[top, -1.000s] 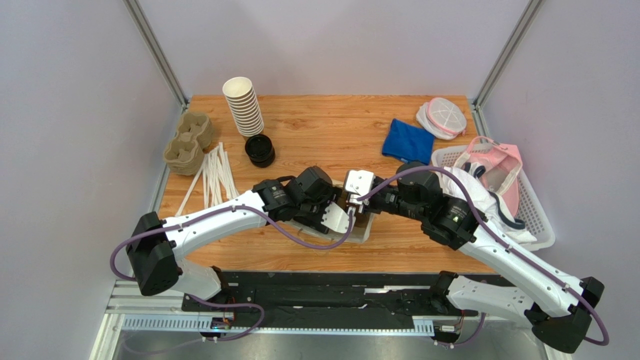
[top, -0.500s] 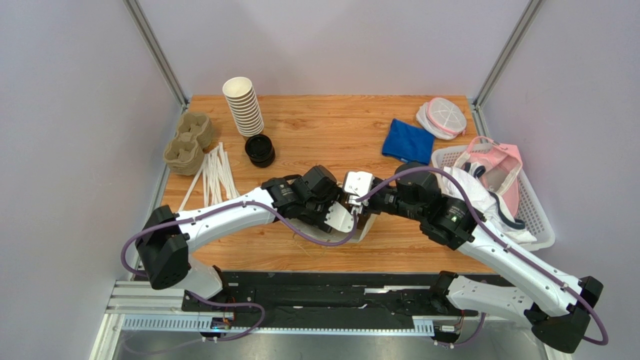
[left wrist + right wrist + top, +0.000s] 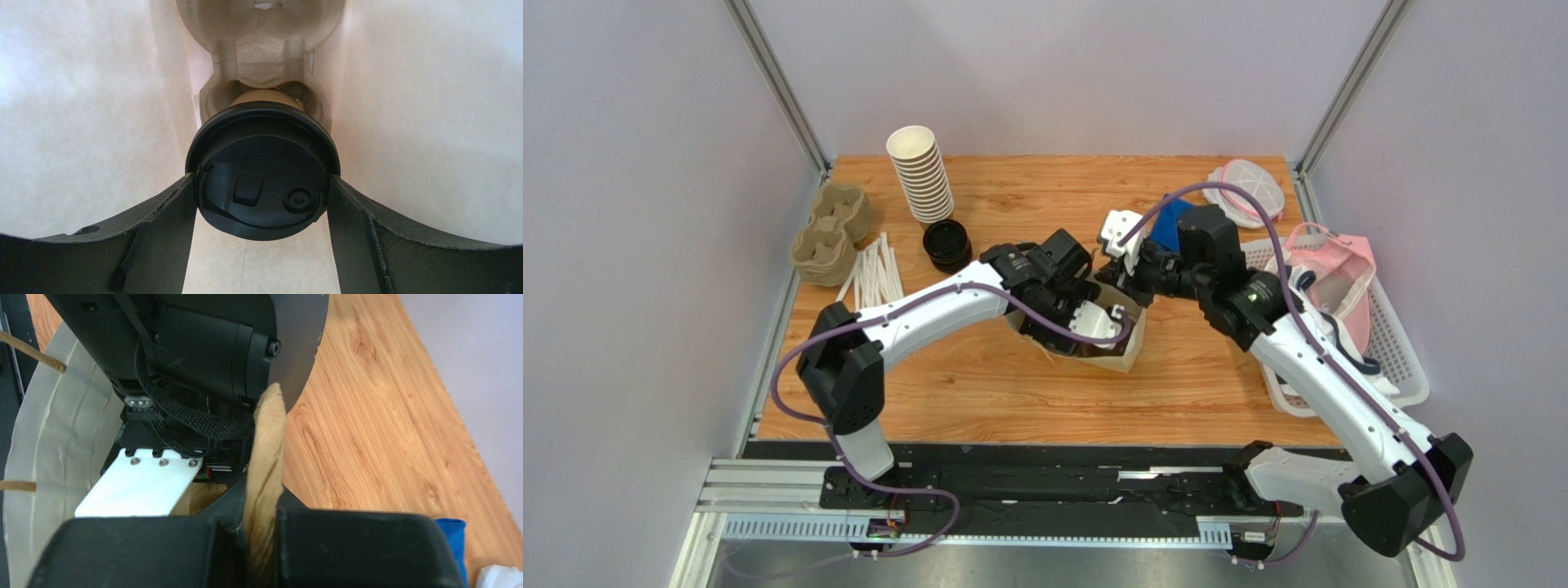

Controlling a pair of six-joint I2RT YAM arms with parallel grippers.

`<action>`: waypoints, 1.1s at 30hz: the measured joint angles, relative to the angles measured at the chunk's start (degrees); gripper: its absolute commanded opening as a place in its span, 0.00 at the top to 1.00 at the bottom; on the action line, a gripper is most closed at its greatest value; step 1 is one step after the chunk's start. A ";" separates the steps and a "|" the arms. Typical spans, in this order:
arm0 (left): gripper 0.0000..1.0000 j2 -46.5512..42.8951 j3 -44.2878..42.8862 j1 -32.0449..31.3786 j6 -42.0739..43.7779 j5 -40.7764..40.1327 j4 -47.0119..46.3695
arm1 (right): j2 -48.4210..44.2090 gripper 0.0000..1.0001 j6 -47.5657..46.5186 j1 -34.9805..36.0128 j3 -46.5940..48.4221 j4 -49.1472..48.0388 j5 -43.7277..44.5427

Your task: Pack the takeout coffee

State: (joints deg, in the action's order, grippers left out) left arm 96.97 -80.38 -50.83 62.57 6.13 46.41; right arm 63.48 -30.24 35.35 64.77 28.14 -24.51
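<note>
The takeout coffee (image 3: 264,131), a brown paper cup under a black lid, sits in a pulp cup carrier (image 3: 261,55) inside a paper bag (image 3: 1124,352). My left gripper (image 3: 263,179) reaches down into the bag, and its fingers (image 3: 172,214) press both sides of the lid. In the top view the left gripper (image 3: 1081,321) is buried in the bag's mouth and the cup is hidden. My right gripper (image 3: 264,539) is shut on the bag's twisted paper handle, at the bag's far edge (image 3: 1127,279).
At the back left are a stack of white-rimmed cups (image 3: 919,172), a stack of black lids (image 3: 947,245), spare pulp carriers (image 3: 830,233) and white sticks (image 3: 873,279). A blue cloth (image 3: 1171,221), a mesh pouch (image 3: 1244,190) and a white basket (image 3: 1400,368) lie to the right.
Both arms and the bag have shifted away from the near table edge toward the middle. The right gripper has swung back, still on the bag's handle.
</note>
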 measured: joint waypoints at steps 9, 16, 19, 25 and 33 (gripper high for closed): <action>0.70 9.55 -12.59 4.04 0.92 5.38 9.25 | 10.19 1.00 3.45 -8.63 7.26 3.50 -10.91; 0.60 9.60 -12.48 4.20 1.44 5.35 9.18 | 12.24 1.00 3.72 -10.69 8.52 5.01 -14.27; 0.53 9.60 -12.72 4.20 1.25 5.16 9.33 | 12.70 1.00 3.72 -11.08 8.79 5.51 -14.93; 0.39 9.88 -13.42 4.39 0.98 3.85 10.03 | 14.43 1.00 3.72 -11.82 9.55 5.57 -15.96; 0.31 10.19 -14.10 4.59 0.83 3.43 10.64 | 17.42 1.00 4.13 -13.68 12.50 6.23 -18.21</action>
State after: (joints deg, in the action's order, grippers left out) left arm 107.15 -94.48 -46.24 63.40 9.56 57.06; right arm 80.90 -26.11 21.67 77.28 34.37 -42.72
